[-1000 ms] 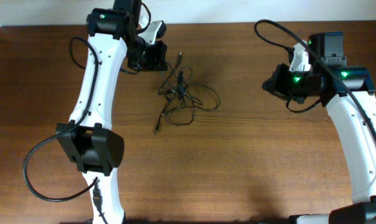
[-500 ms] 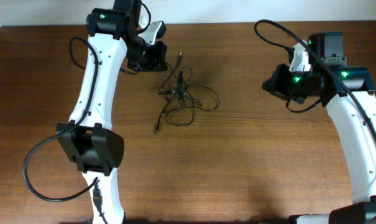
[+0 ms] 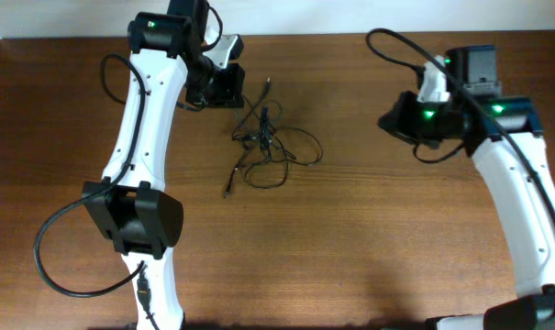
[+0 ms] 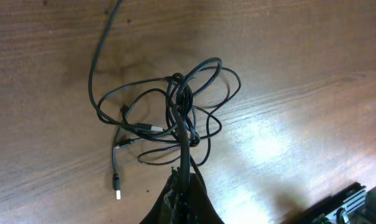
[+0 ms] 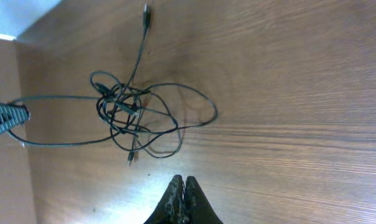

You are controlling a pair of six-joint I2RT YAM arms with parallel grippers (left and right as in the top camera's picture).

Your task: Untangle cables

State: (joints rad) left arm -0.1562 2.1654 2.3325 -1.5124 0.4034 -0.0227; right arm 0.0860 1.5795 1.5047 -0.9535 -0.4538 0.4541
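The cables hang as a knot of thin black wires above the wooden table, between the two arms. My left gripper is at the back left of the knot and is shut on one cable strand. In the left wrist view the strand runs from the closed fingers up into the knot. A plug with a pale tip hangs loose to the left. My right gripper hovers to the right of the knot, apart from it. In the right wrist view its fingers are shut and empty, with the cables ahead.
The wooden table ends at a pale wall along the back edge. One loose cable end points toward the back. Thick black arm cables loop beside both arms.
My right arm has shifted a little to the left, toward the knot. The knot has barely moved. The left arm has barely moved.
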